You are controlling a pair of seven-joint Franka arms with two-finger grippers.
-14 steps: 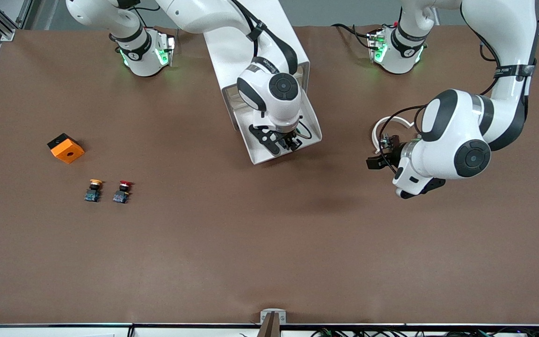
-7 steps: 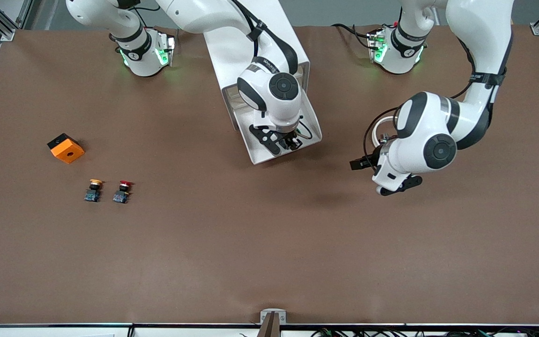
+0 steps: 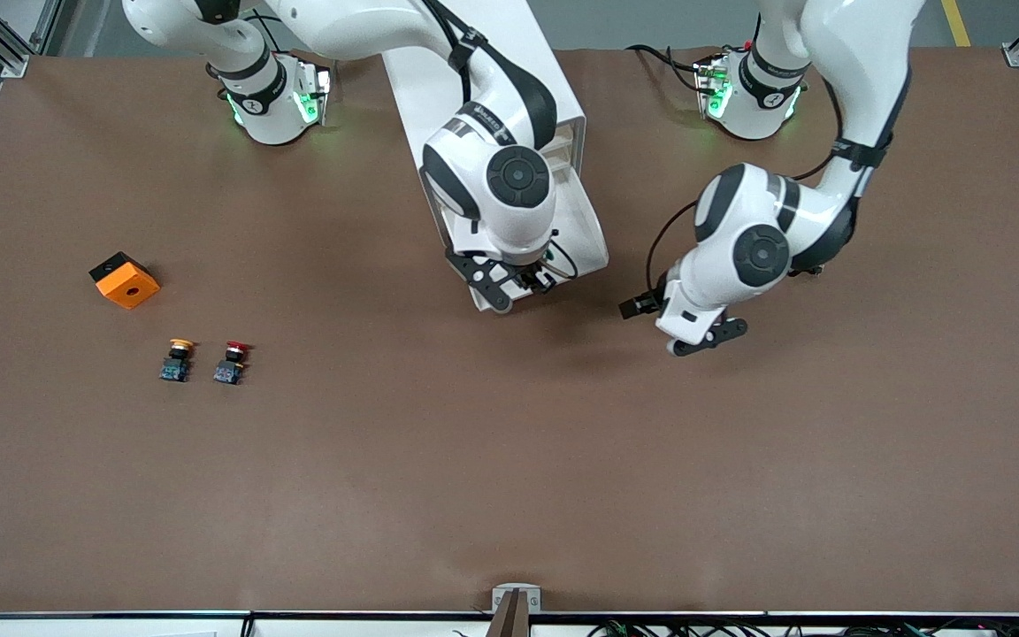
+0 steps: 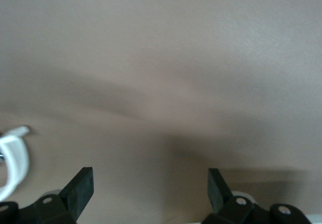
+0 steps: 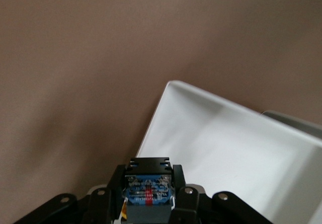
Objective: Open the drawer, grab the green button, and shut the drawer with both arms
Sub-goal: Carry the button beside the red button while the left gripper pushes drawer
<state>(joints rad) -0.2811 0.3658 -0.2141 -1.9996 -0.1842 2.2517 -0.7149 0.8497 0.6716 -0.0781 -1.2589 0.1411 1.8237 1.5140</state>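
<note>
Hovering over the open drawer (image 3: 587,237), the right hand (image 5: 149,204) is clenched on the button (image 5: 149,190); the left hand (image 4: 151,191) is spread over bare surface (image 3: 509,460).

The table (image 3: 509,460) has a matt brown cover, the drawer (image 5: 236,153) looks like smooth white plastic, and the arms (image 3: 518,181) have glossy white shells.
</note>
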